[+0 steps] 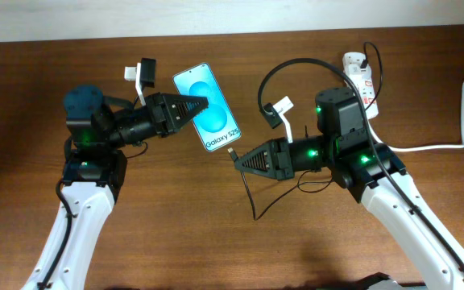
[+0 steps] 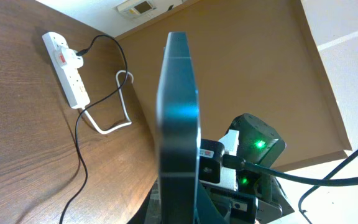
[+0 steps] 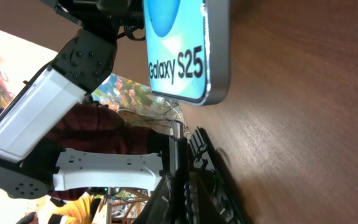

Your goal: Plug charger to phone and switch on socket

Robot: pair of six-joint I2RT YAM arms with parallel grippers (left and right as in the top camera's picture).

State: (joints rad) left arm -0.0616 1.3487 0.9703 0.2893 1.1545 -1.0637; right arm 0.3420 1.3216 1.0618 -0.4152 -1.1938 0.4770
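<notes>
The phone [image 1: 214,121] has a cyan screen reading "Galaxy S25". My left gripper [image 1: 200,105] is shut on its long left edge. In the left wrist view the phone [image 2: 179,106] shows edge-on. My right gripper [image 1: 237,159] is shut on the charger plug, whose metal tip [image 3: 178,129] points at the phone's "Galaxy S25" end [image 3: 182,62], a short gap away. The charger's thin black cable [image 1: 253,197] trails down across the table. The white socket [image 1: 362,79] lies at the far right and also shows in the left wrist view [image 2: 67,62].
A thick white cord [image 1: 456,129] runs from the socket toward the right edge. A black cable loop [image 1: 266,84] arcs from the right wrist camera over my right arm. The brown wooden table [image 1: 176,225] fills the view.
</notes>
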